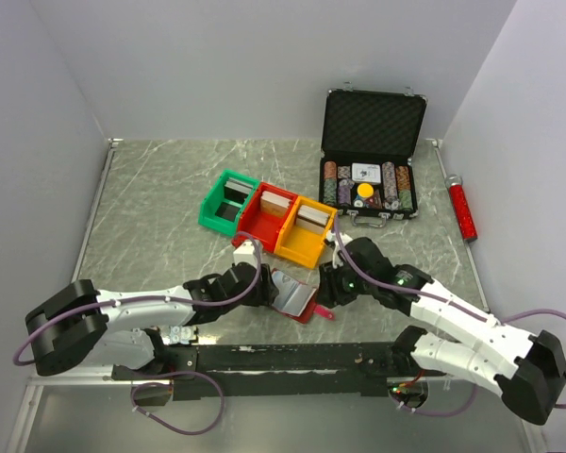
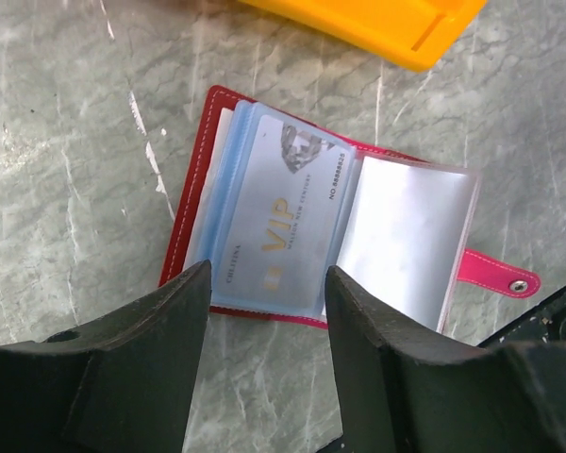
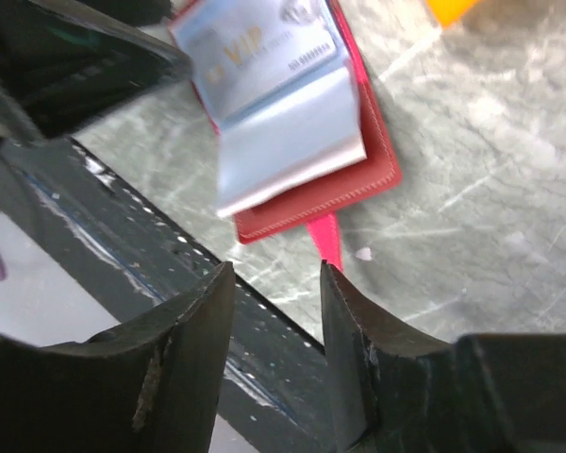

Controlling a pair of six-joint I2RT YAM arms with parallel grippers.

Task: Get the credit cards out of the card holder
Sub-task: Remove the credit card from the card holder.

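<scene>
The red card holder [image 1: 297, 294] lies open on the table near the front edge, between my two grippers. In the left wrist view the card holder [image 2: 187, 212] shows clear sleeves with a pale blue VIP credit card [image 2: 278, 222] inside and a pink strap tab [image 2: 495, 274]. My left gripper [image 2: 267, 283] is open and empty just short of its near edge. In the right wrist view the card holder [image 3: 340, 184] and the credit card [image 3: 255, 52] lie ahead of my right gripper [image 3: 275, 274], which is open and empty above the strap tab [image 3: 325, 241].
Green [image 1: 228, 201], red [image 1: 269, 215] and yellow [image 1: 307, 232] bins with card decks stand behind the card holder. An open black chip case [image 1: 370, 156] is at the back right. A red-handled tool [image 1: 462, 208] lies at the right. The black base rail [image 1: 292, 359] runs along the front.
</scene>
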